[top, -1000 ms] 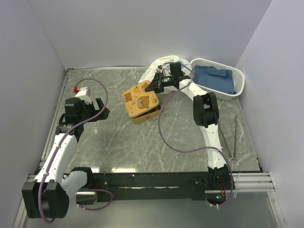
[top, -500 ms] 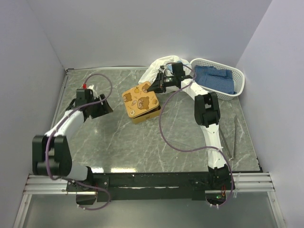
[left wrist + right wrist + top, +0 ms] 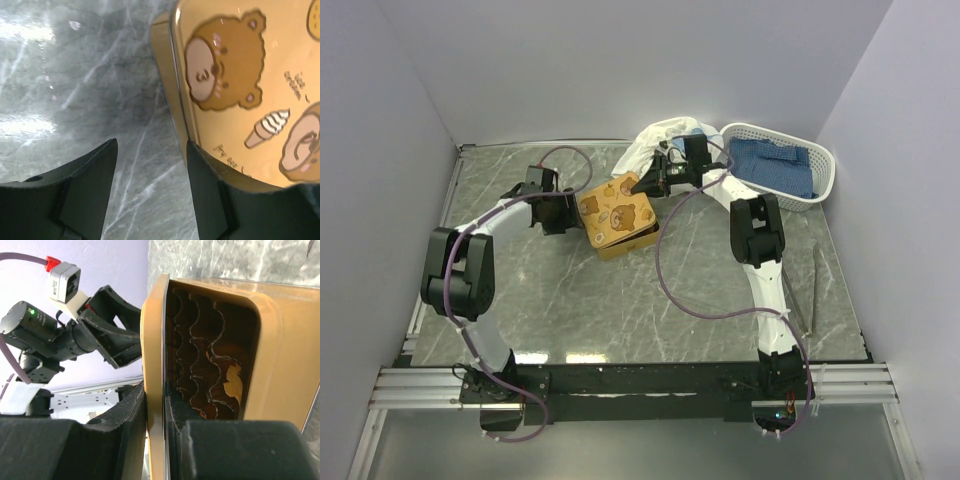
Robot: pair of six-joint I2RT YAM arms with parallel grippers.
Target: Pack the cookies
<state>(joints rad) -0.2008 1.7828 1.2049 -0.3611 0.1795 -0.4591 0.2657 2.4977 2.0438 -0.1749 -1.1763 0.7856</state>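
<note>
The square golden tin (image 3: 617, 215) with bear pictures sits mid-table. My right gripper (image 3: 647, 184) is shut on the rim of its lid (image 3: 152, 340), holding that edge lifted off the base (image 3: 280, 355). The gap shows dark scalloped compartments (image 3: 200, 350) with an orange-brown patch inside. I cannot make out any cookies for certain. My left gripper (image 3: 570, 212) is open at the tin's left side, low over the table. In the left wrist view its right finger (image 3: 210, 190) overlaps the lid's edge (image 3: 240, 75) and its left finger is over bare table.
A white basket (image 3: 822, 170) holding blue cloth stands at the back right. A white cloth (image 3: 655, 135) lies behind the tin. A thin metal tool (image 3: 810, 290) lies near the right edge. Walls close in the table on three sides.
My left arm has swung from the table's left side across to the tin's left edge. My right gripper has stayed on the lid, almost still.
</note>
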